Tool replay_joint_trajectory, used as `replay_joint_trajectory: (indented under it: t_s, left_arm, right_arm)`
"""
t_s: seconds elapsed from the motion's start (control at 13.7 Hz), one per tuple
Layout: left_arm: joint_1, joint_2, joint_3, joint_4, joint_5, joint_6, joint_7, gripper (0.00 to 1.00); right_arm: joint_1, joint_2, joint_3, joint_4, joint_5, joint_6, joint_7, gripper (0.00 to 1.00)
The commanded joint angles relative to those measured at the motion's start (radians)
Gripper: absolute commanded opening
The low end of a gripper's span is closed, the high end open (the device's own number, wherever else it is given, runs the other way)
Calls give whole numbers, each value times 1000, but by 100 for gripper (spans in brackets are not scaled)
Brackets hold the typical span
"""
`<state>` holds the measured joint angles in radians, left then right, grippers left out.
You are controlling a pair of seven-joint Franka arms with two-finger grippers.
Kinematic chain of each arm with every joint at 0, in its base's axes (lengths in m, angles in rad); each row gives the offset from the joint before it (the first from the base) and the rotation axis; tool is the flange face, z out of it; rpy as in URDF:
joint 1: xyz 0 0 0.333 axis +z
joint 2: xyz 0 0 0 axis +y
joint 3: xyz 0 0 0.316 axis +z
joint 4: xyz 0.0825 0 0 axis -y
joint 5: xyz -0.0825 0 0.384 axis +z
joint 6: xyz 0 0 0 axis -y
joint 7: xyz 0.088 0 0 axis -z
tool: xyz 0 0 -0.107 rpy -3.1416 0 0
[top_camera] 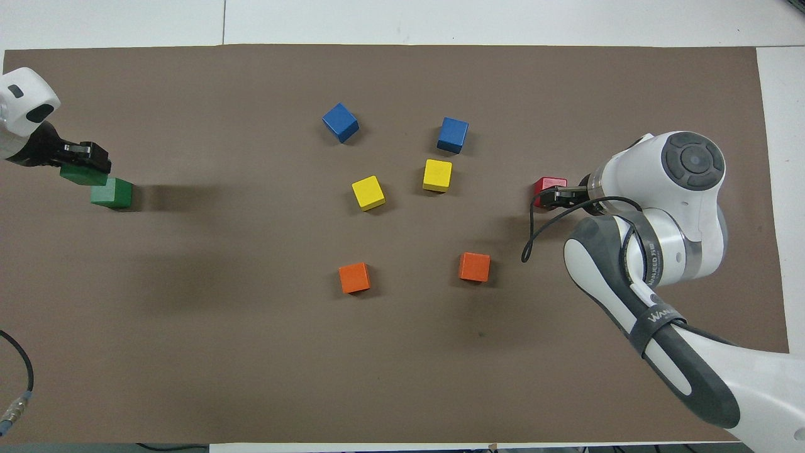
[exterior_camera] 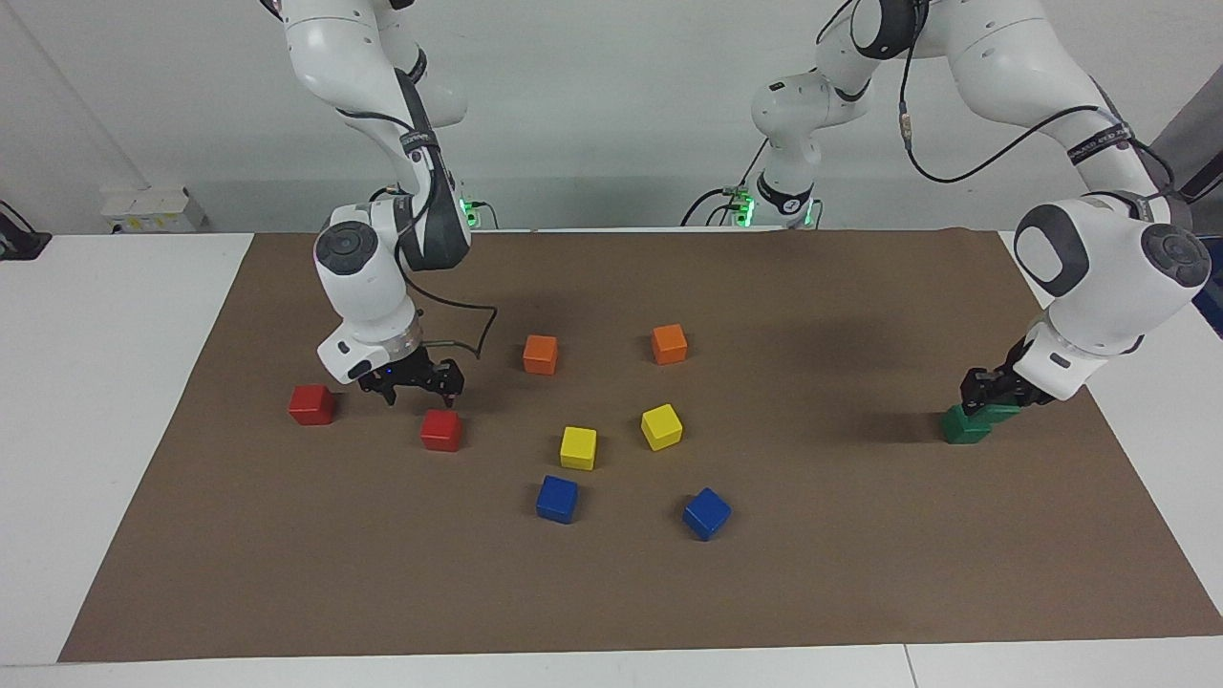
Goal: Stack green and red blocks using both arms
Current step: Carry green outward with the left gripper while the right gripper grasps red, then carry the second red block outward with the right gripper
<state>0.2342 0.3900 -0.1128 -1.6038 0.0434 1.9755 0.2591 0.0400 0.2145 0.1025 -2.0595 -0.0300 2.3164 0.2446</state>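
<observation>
Green block [exterior_camera: 1003, 413] hangs above the other green block [exterior_camera: 963, 427], clamped by left end effector [exterior_camera: 984, 390]; right end effector [exterior_camera: 413, 380] spread.

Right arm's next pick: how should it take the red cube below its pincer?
Come straight down on the red cube and close on two opposite flat side faces. It sits flat and alone on the mat, and the right pincer hangs just above it.

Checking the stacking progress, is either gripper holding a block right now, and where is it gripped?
The left gripper holds a green block by its sides, over the other green block. The right gripper holds nothing, open above one of the two red blocks.
</observation>
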Motion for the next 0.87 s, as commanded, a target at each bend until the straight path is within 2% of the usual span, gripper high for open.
replay_joint_trajectory:
  t_s: [0.0,0.15,0.36,0.73,0.8]
  left_arm:
    - [16,-16,-4,-90,-16,95,98,0]
    - [43,-7,-4,-100,-16,114,169,0]
    - [43,-19,-4,-162,-16,172,170,0]
    - [47,-20,-2,-171,-16,189,192,0]
    - [48,-20,-2,-171,-16,187,193,0]
  right_arm:
    - [11,19,3,5,-19,41,18,100]
    - [24,39,3,32,-15,57,22,100]
    - [24,71,3,41,-10,110,21,100]
    - [12,111,2,39,-11,147,19,100]
    - [12,114,2,39,-11,146,21,97]
